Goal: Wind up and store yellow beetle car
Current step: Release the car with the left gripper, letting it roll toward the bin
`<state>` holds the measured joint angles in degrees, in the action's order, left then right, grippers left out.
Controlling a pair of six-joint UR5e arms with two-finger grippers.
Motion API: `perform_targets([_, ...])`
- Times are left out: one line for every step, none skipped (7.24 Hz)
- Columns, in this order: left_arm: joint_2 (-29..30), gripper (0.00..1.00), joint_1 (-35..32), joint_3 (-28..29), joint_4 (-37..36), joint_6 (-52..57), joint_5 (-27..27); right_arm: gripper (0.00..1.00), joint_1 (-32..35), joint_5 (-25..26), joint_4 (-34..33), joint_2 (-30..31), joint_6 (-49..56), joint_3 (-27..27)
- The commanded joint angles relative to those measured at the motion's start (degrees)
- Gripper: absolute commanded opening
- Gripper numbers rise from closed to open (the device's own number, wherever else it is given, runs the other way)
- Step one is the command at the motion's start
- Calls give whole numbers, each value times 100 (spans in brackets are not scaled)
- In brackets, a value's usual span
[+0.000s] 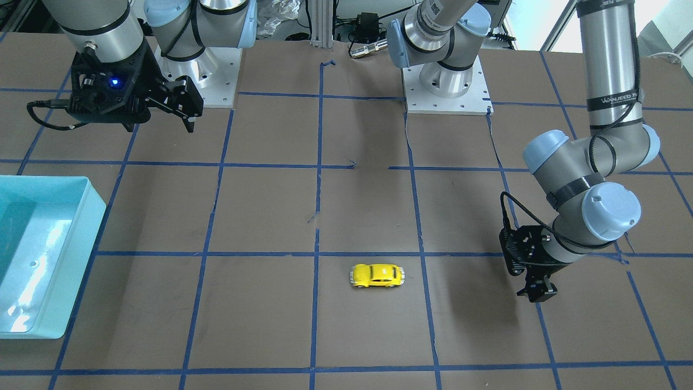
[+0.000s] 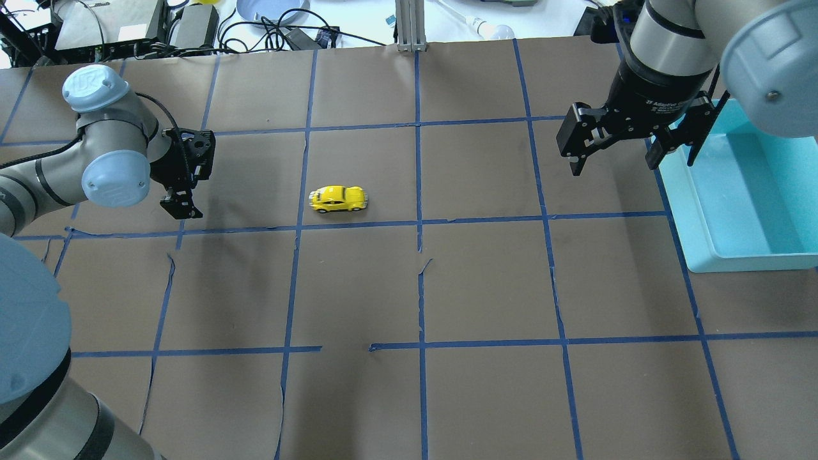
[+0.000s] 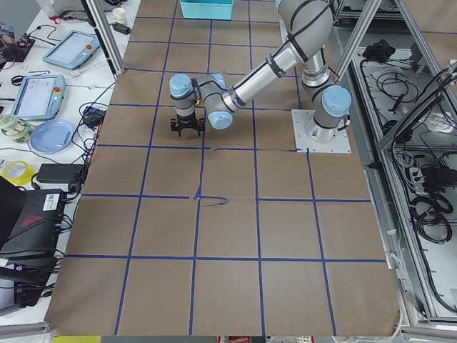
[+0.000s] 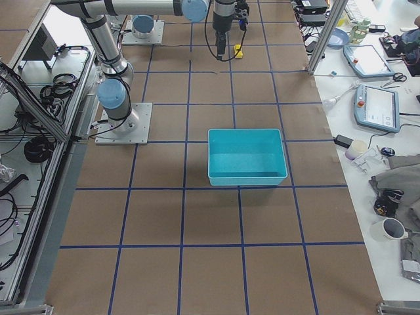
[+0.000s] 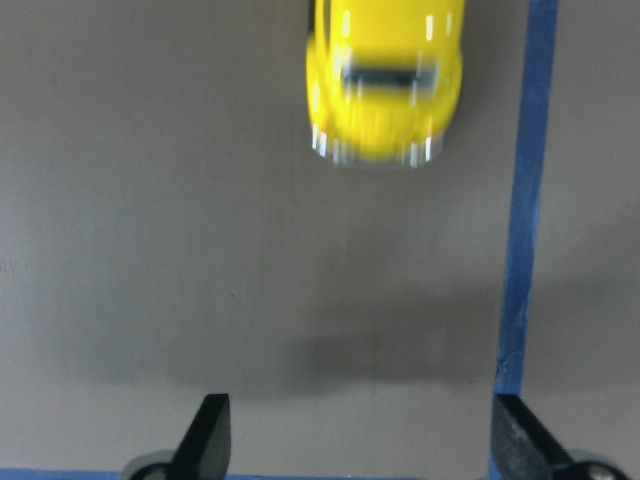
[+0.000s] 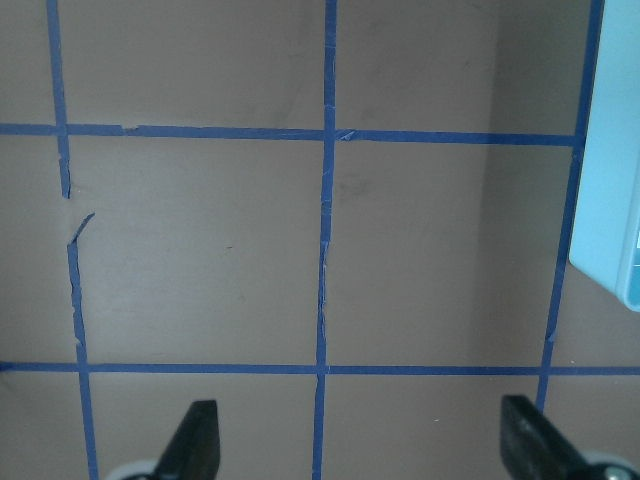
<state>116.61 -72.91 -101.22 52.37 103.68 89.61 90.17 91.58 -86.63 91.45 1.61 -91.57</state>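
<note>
The yellow beetle car [image 2: 338,199] was seen standing on its wheels on the brown bench [image 2: 486,287], inside one square of the blue tape grid [image 2: 486,220]. In the overhead view its length was laid along the 9-to-3 o'clock line. One tape line was seen just beside it at 6 o'clock and another just off its end at 9 o'clock. Nothing was touching it.

The left tool [image 2: 182,206] was held low over the bench at 9 o'clock from the car, apart from it, with a tape line between the two. In the left wrist view its two fingertips [image 5: 210,430] were shown spread wide with nothing between them. There the car was seen at 12 o'clock, blurred, partly cut off by the upper edge.

The right tool [image 2: 615,165] was held above the bench, well apart from the car, at roughly 2 to 3 o'clock from it in the overhead view. Its fingers were likewise spread wide and nothing was gripped. A turquoise bin [image 2: 741,260] was seen at 3 o'clock from this tool, its wall just beside the nearer finger. In the right wrist view only a corner of the bin was shown, at the 3 o'clock edge.
</note>
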Motion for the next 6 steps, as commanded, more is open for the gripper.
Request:
perform_targets([-400,92,-624,67,395,-1158,-163,100,0,-17,-3,-4,6,-1])
perform_targets([-646,92,-1142,250,762,-2262,-146,100,0,0,-3,-4,23,-1])
perform_targets([-884,92,-1512,565,1322,-3473,-146,100,-9,-17,-12,-22,93,-1])
perform_targets([-1025,92,-1742,959,1867,-4956,-146,100,-17,0,-21,-48,103,-1])
perform_targets([-1157,93,-1945,1329,2273,-6485,-155,100,-113,1,-56,-92,129,-1])
perform_targets([-1358,93,-2112,1620,2712,-7292,-111,100,-184,70,-56,-127,199,-10])
